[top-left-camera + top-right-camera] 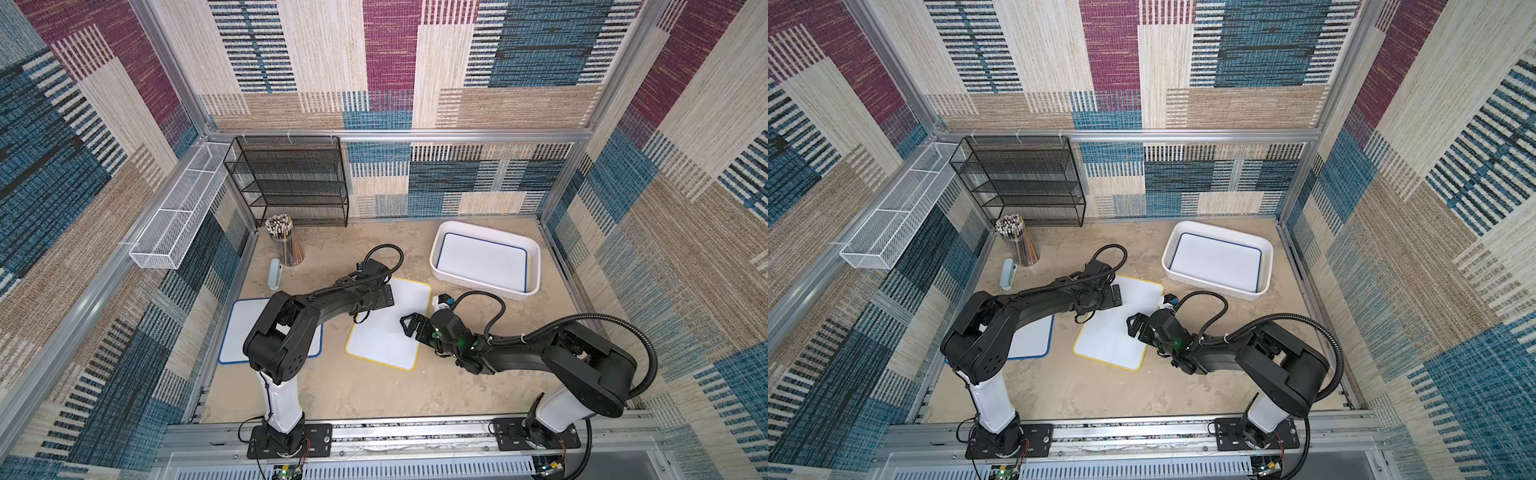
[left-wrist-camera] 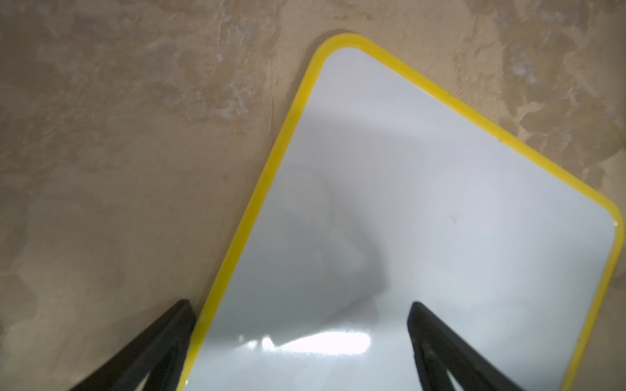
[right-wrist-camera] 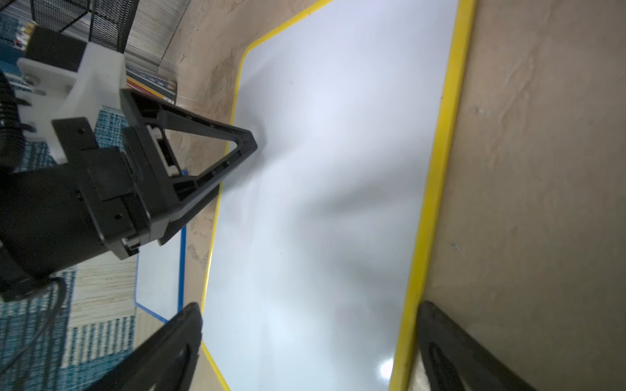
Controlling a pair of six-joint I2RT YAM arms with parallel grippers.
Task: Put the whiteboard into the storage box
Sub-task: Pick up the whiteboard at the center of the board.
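The whiteboard (image 1: 384,332), the yellow-rimmed one, is lying flat on the desk (image 1: 374,399) about midway between its left and right edges. Its long axis is running from the near edge toward the far one, a little askew. Neither gripper is holding it.

The right gripper (image 3: 308,304) is lying on its side at the whiteboard's right long edge with its jaws spread wide. In the right wrist view one finger is hanging over the white face while the other is sitting just outside the rim. The left gripper (image 2: 299,303), equally wide, is pointing down and straddling the opposite long edge near the far-left corner. Whether its tips are touching cannot be told.

Outward from there, the storage box (image 1: 478,287) is standing toward the desk's far right corner, on the right arm's side, already carrying a blue-rimmed board (image 1: 482,259). Its long axis is running roughly crosswise to the whiteboard's, so the carry is likely calling for about a quarter turn, and the right arm is sitting nearer. A second blue-rimmed board (image 1: 235,324) is lying by the left edge.
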